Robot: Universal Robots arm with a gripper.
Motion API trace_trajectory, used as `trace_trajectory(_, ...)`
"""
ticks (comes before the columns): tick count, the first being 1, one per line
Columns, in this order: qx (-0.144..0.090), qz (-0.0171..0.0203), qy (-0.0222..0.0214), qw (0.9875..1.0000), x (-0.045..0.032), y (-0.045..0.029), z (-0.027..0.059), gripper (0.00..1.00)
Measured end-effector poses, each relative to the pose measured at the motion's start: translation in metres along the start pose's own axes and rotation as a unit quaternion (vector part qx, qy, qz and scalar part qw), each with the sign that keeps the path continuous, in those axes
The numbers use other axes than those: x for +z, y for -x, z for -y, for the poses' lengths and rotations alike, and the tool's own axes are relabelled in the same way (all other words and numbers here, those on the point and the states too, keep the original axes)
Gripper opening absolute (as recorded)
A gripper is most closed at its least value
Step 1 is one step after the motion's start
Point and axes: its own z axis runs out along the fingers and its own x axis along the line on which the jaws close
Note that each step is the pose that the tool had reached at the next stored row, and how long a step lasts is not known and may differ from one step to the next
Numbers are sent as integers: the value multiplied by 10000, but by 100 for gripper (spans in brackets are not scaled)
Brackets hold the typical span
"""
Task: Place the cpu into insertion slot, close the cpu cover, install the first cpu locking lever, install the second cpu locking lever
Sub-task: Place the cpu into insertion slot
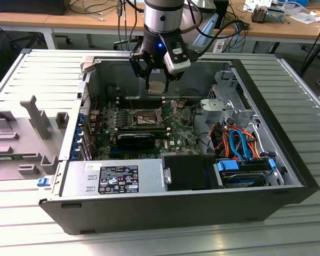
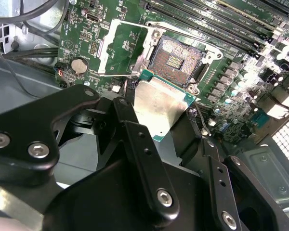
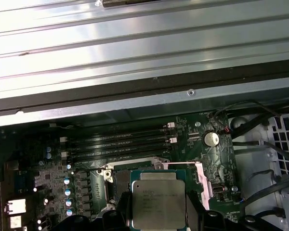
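Gripper (image 2: 159,118) sat closest to the lens in the second wrist view, jaws closed on the cpu (image 2: 161,103) by its edges. I saw it hanging above the board (image 2: 82,29), just beside the bare slot (image 2: 176,57); cover (image 2: 130,24) stood flipped open.

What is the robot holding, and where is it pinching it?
The gripper holds the cpu, its jaws pinching two opposite edges, near the insertion slot.
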Motion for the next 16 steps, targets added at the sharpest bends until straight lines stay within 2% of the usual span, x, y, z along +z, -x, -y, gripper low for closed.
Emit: trace_trajectory(16, 61, 6, 0, 10000, 1, 0, 0, 54)
